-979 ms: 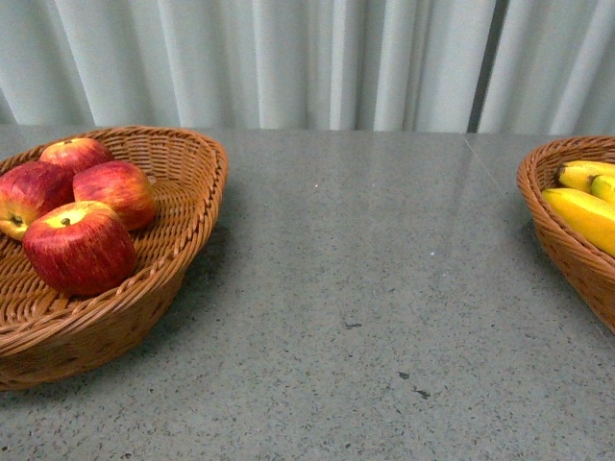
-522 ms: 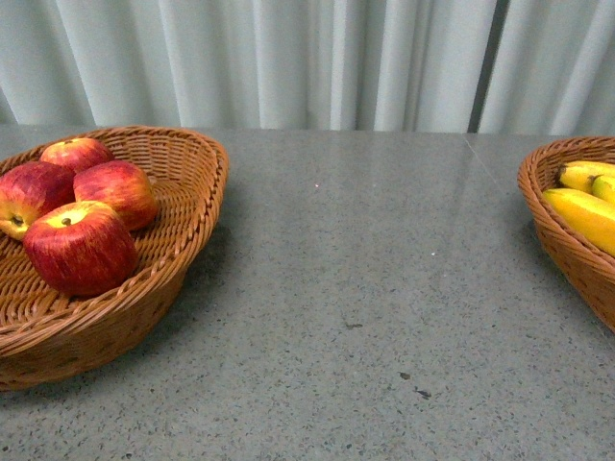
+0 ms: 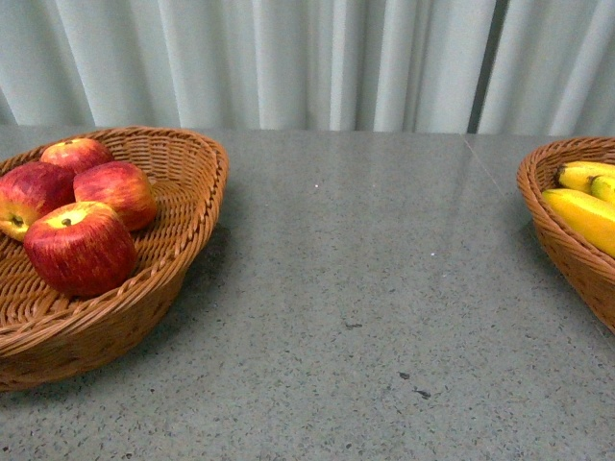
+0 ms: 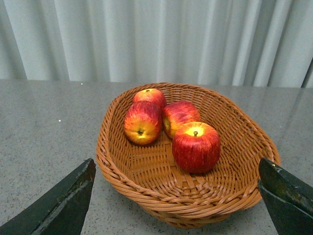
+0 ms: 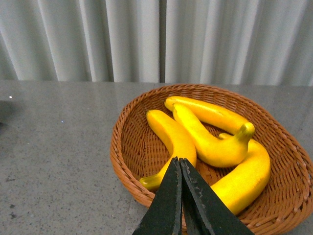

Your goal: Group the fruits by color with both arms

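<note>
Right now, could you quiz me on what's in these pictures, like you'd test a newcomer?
1. How many apples lie in the left basket?
2. True or false: the right gripper is wide open.
3. Which holds the bananas: A) the table, B) the right basket, C) the left gripper?

Key: 1. Four. 2. False; its jaws are closed together, empty. 3. B.

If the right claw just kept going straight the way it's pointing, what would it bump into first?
Probably the bananas in their wicker basket: the shut right gripper points straight at them, though depth is hard to judge.
</note>
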Motion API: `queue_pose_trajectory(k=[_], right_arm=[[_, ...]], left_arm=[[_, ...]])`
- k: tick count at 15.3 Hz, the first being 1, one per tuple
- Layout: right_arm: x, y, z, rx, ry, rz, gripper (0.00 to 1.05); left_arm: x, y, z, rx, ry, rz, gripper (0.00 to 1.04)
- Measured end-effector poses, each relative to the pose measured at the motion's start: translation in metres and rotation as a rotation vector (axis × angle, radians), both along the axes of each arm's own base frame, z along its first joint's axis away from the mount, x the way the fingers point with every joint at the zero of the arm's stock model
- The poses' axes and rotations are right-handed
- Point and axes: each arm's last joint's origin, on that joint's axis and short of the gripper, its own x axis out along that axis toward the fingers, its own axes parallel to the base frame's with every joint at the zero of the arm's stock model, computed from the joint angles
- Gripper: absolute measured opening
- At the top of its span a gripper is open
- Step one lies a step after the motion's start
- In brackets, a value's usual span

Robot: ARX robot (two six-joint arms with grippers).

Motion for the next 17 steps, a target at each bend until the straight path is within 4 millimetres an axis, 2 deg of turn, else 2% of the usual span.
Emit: queue_pose_trajectory(k=[6, 8, 13, 14, 17], right_arm=[[0.0001, -0.0001, 0.0004, 0.003, 0.000, -0.002, 0.02], [0.0001, 0.0000, 0.0004, 0.003, 0.000, -0.002, 0.24], [0.0001, 0.0000, 0.0004, 0.003, 0.000, -0.002, 0.92], [0.0001, 0.0000, 0.0004, 0.003, 0.000, -0.002, 1.00], [0.0001, 0.0000, 0.0004, 0.003, 0.000, -0.002, 0.98]], left_arm=[[0.0000, 0.0000, 0.0000, 0.000, 0.000, -0.001, 0.98], [0.0000, 0.0000, 0.0000, 0.000, 0.000, -0.001, 0.98], [0.0000, 0.0000, -0.0001, 0.000, 0.000, -0.001, 0.98], [0.0000, 0.0000, -0.0001, 0.000, 0.000, -0.001, 0.98], [0.0000, -0.0001, 0.0000, 0.000, 0.000, -0.001, 0.98]])
